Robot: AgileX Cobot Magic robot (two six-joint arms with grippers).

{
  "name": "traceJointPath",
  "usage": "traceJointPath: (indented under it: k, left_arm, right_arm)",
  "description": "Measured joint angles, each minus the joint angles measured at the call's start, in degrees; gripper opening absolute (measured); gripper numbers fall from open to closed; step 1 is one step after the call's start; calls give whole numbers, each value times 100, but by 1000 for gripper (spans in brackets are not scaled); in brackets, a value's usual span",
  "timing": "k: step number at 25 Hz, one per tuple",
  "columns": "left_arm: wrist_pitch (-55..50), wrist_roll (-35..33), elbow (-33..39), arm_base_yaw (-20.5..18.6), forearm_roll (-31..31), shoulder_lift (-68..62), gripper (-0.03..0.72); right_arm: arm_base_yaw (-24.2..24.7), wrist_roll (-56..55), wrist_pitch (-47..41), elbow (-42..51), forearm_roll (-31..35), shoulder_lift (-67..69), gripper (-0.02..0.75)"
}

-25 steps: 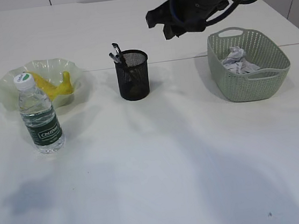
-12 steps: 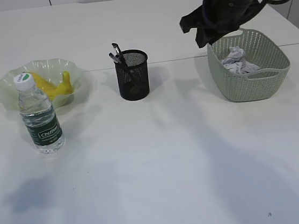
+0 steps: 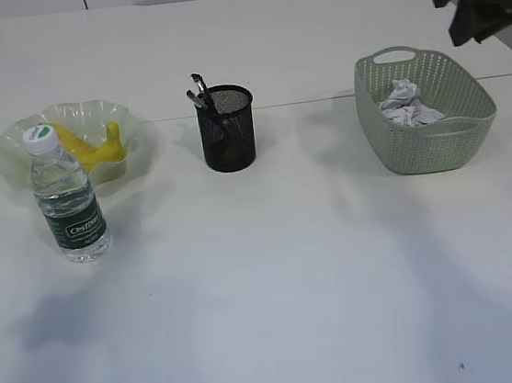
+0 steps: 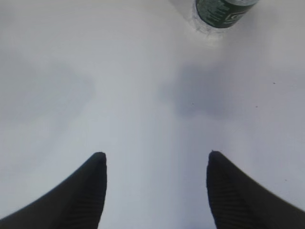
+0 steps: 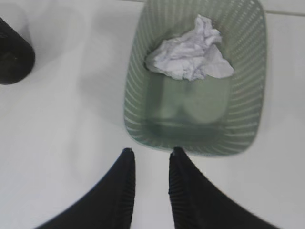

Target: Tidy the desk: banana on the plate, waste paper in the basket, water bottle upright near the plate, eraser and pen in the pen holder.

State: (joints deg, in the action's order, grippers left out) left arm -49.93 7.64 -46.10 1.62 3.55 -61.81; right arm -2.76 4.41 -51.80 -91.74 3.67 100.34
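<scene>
A white table (image 3: 275, 272) carries a frilled glass plate (image 3: 10, 145) at left, an upright water bottle (image 3: 67, 199) just in front of it, a black mesh pen holder (image 3: 228, 130) mid-table, and a green basket (image 3: 435, 139) at right
</scene>
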Motion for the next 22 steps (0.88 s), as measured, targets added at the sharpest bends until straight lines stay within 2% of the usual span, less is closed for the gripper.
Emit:
traceJointPath:
  k: [4, 8, 15, 22]
  left_arm:
    - [65, 0, 0, 0, -432, 0, 459]
    - [18, 0, 0, 0, -597, 0, 459]
    - [-246, 0, 0, 0, -624, 25, 458]
    - [-656, 0, 0, 0, -534, 766, 457]
  right_arm:
    - [342, 53, 36, 787, 0, -577, 204]
    - [412, 111, 214, 1545, 16, -1252, 212]
    - [412, 147, 116, 1897, 310, -2063, 255]
    - [399, 163, -17, 2524, 399, -2910, 258]
